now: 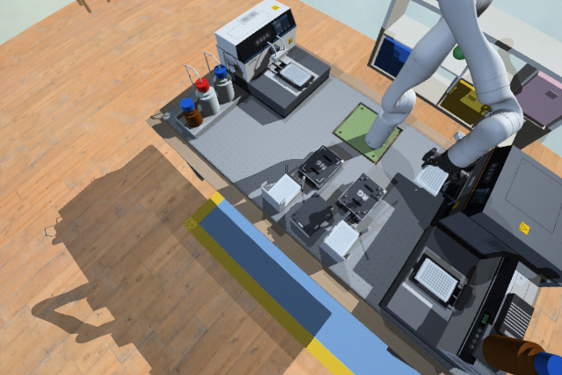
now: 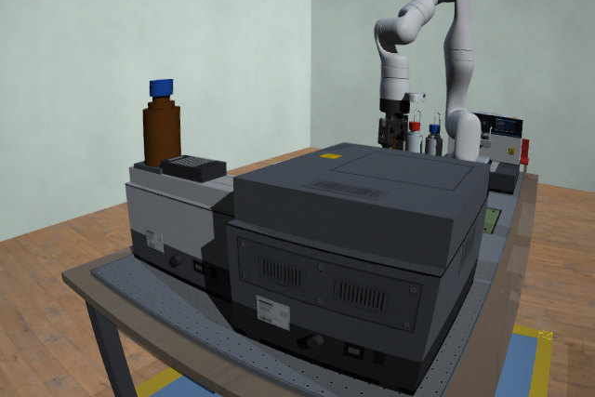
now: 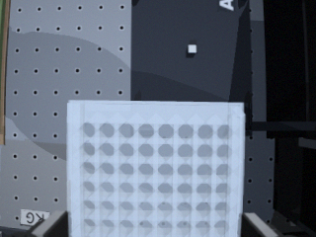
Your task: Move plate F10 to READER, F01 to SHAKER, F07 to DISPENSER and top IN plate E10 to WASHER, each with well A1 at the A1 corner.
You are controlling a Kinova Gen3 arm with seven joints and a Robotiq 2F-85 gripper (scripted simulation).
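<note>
Bench [image 1: 254, 144]: grey, perforated.
Plate [image 1: 431, 178]: white, translucent, rows of round wells; carried level above the bench, just beside the dark reader housing [image 1: 513, 198].
Claw [image 3: 154, 228]: fingers spread wide, clamped on the plate's long sides.
</note>
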